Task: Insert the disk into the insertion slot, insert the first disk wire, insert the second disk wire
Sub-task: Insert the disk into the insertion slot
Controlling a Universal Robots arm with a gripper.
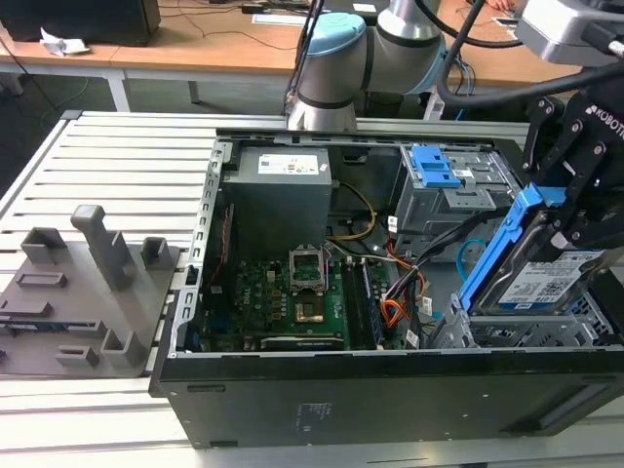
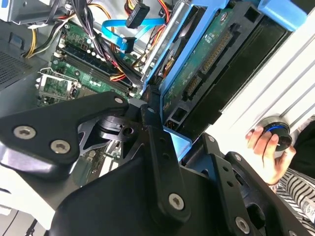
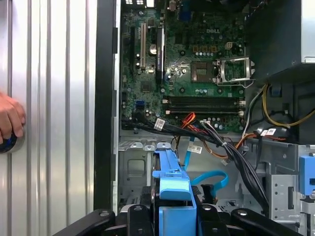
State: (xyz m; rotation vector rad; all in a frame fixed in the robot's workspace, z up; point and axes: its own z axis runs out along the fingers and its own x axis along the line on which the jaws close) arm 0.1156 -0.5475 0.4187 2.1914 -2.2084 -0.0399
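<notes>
- In the exterior view the hand (image 1: pixel 564 219) is clenched on the disk (image 1: pixel 538 278), gripping its blue carrier near the raised end.
- The disk is tilted with its label facing sideways. Its lower end meets the insertion slot (image 1: pixel 507 331) just beneath the hand; how far in it sits I cannot tell.
- The second disk wire (image 1: pixel 473 249) loops just beside the disk, on the hand's motherboard (image 1: pixel 292 292) side.
- The open computer case (image 1: pixel 390 390) lies on a slatted table (image 1: pixel 117 166), and a grey fixture block (image 1: pixel 78 283) sits well away from the hand.
- In the second wrist view the hand (image 2: pixel 170 125) grips the disk (image 2: pixel 206 64) at its connector edge, circuit-board side showing.
- The second disk wire (image 2: pixel 118 29) curls ahead of the hand, apart from the disk.
- A person (image 2: pixel 268 147) rests fingers on a round blue-ringed knob (image 2: pixel 278 132) off to the hand's side.
- In the first wrist view the disk (image 3: pixel 172 187) stands edge-on between the fingers of the hand (image 3: pixel 173 214).
- The insertion slot (image 3: pixel 130 167) is just beside it, and the second disk wire (image 3: pixel 211 178) arcs close on the other side.
- The motherboard (image 3: pixel 197 64) lies farther ahead of the hand, and the person (image 3: pixel 10 118) is well off on the table (image 3: pixel 59 98).
</notes>
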